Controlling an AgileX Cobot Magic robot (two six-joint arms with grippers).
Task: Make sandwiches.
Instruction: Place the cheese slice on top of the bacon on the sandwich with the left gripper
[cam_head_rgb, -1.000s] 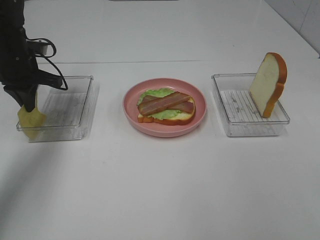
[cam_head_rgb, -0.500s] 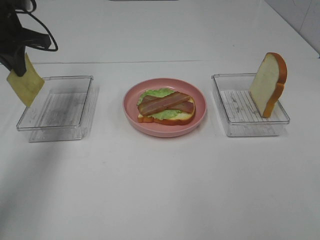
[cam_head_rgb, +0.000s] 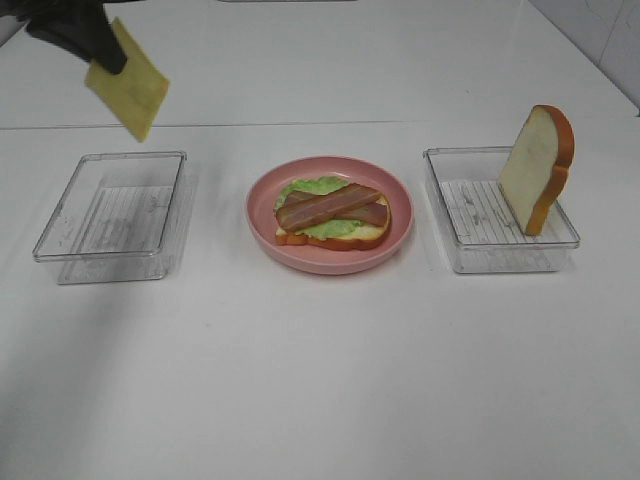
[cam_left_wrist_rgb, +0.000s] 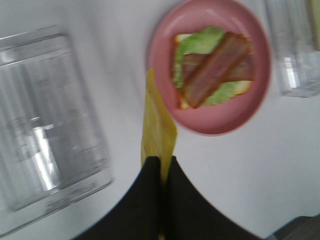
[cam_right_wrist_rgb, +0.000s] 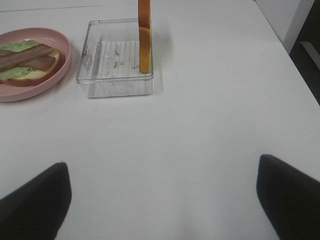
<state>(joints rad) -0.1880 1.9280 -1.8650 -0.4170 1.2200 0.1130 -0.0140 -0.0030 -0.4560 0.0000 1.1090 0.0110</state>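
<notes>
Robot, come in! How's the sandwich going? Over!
Left gripper shut on cheese, held in the air. Right gripper open, empty. Sandwich on plate has bacon, no cheese yet. Nothing in the way.

Yellow cheese square (cam_head_rgb: 128, 92), pink plate (cam_head_rgb: 330, 262), green lettuce (cam_head_rgb: 318, 186), brown bacon strips (cam_head_rgb: 330, 206), orange-crusted white bread slice (cam_head_rgb: 533, 168)

L. wrist view is motion-blurred: lettuce (cam_left_wrist_rgb: 200, 42) and bacon (cam_left_wrist_rgb: 215, 67) edges are smeared, and the cheese square (cam_left_wrist_rgb: 159, 127) top edge is hidden betw. the left gripper (cam_left_wrist_rgb: 161, 167) fingers. In the ext. view that gripper is cropped at the top-left corner. In the r. wrist view the bread slice (cam_right_wrist_rgb: 144, 40) is cut at the top, the pink plate (cam_right_wrist_rgb: 60, 75) at the side, and the right gripper (cam_right_wrist_rgb: 162, 180) at the bottom.
</notes>
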